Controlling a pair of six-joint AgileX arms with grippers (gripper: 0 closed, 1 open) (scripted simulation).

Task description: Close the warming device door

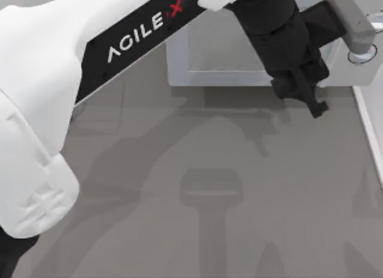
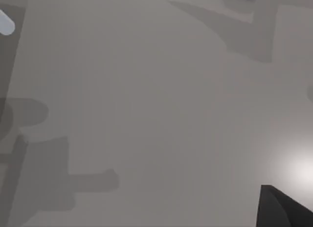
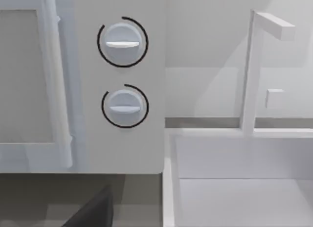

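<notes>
Black against the grey table (image 1: 179, 242), the left gripper (image 1: 312, 103) hung at the end of the long white AgileX arm (image 1: 72, 68) that crossed the top view from its left side. Its jaws pointed down toward the tabletop, and whether they stood apart or together could not be told. Nothing was seen held in them. Just beside the jaws, touching or a little apart I could not say, was the front right corner of the warming device (image 1: 221, 50). Its white box lay behind the gripper. On the jaws' other side stood a grey tap (image 1: 354, 23) at the rim of a white basin (image 1: 370, 116). The left wrist view looked on bare tabletop and shadows, with a dark piece of that gripper in one corner. From the right wrist view, a dark part of the right gripper (image 3: 93, 212) showed low before the oven, its jaws impossible to judge. Beyond it the door (image 3: 24, 75) lay flush with the front, closed. Its pale bar handle (image 3: 55, 90) stood upright just beside the panel with the two round knobs (image 3: 122, 41).
</notes>
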